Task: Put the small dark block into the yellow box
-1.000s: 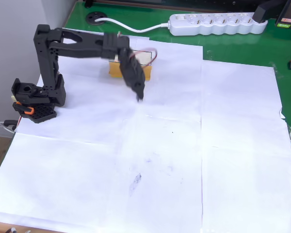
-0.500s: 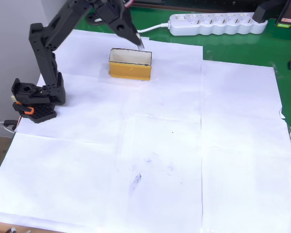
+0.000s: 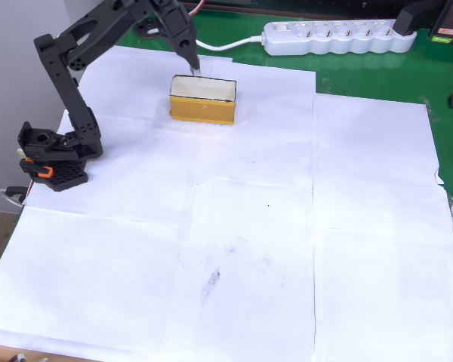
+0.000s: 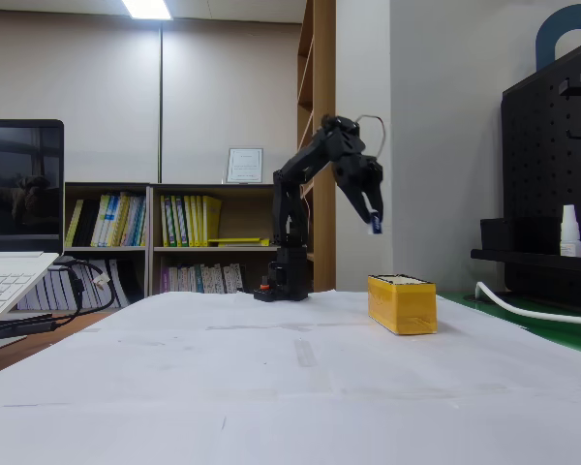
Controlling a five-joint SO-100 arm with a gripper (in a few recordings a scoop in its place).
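The yellow box (image 3: 203, 110) stands on the white paper near the back of the table, its pale inside facing up; the fixed view shows its side (image 4: 402, 305). My gripper (image 3: 195, 68) hangs well above the box's back left corner, tips pointing down. In the fixed view the gripper (image 4: 374, 227) is shut on the small dark block (image 4: 375, 229), a tiny piece with a whitish face between the fingertips, a good way above the box top.
The arm's base (image 3: 53, 154) stands at the table's left edge. A white power strip (image 3: 336, 36) and its cable lie on the green mat behind the box. A laptop (image 4: 10, 276) stands at the left of the fixed view.
The arm has risen from low in front of the box and swung back. Over the last half second the gripper tip shifted left, toward the box's back left corner.
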